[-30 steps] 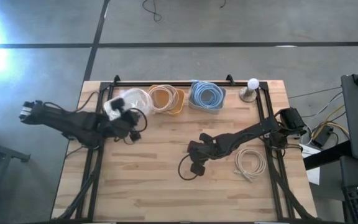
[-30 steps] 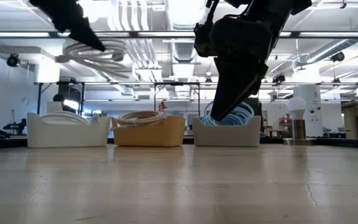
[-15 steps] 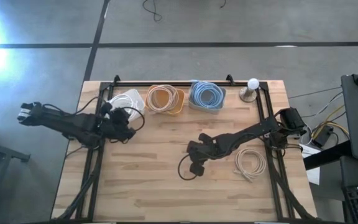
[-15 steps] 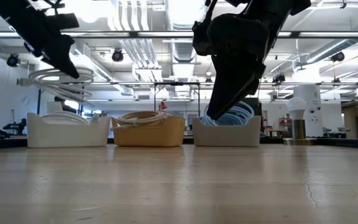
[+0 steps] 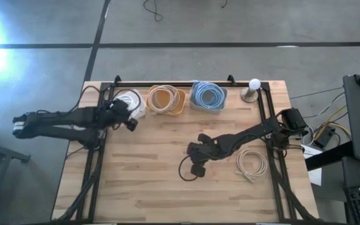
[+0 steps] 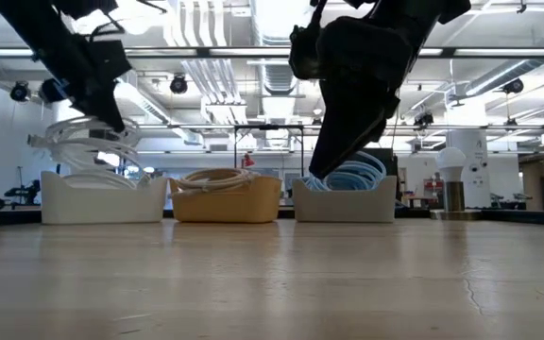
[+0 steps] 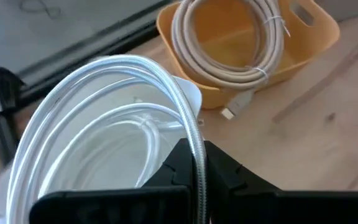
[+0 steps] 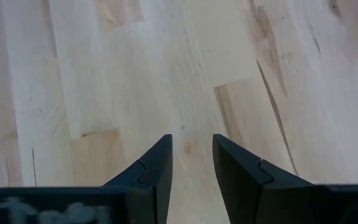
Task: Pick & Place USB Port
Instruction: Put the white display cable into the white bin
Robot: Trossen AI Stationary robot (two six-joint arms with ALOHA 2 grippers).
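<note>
The left hand is clamped narrow on a strand of the white cable coil, which hangs just beneath it over the white bin at the far left of the row; in the low view the loops dangle right above the bin's rim, not yet settled inside. Just beside that hand on the other side sits the yellow bin with a beige cable coiled in it, one plug spilling over its wall. The right hand waits well apart over bare tabletop, fingers parted a little and holding nothing, with the arm's own dark cable looping next to it and a loose beige coil further out. The main risk from here is a release with the coil off-centre: only one strand is pinched, so the loops sag unevenly and could catch on the white bin's rim, drape over the wall, or spring out onto the tabletop. A loop could also snag on the fingers as they part and get dragged back out when the arm lifts away.
</note>
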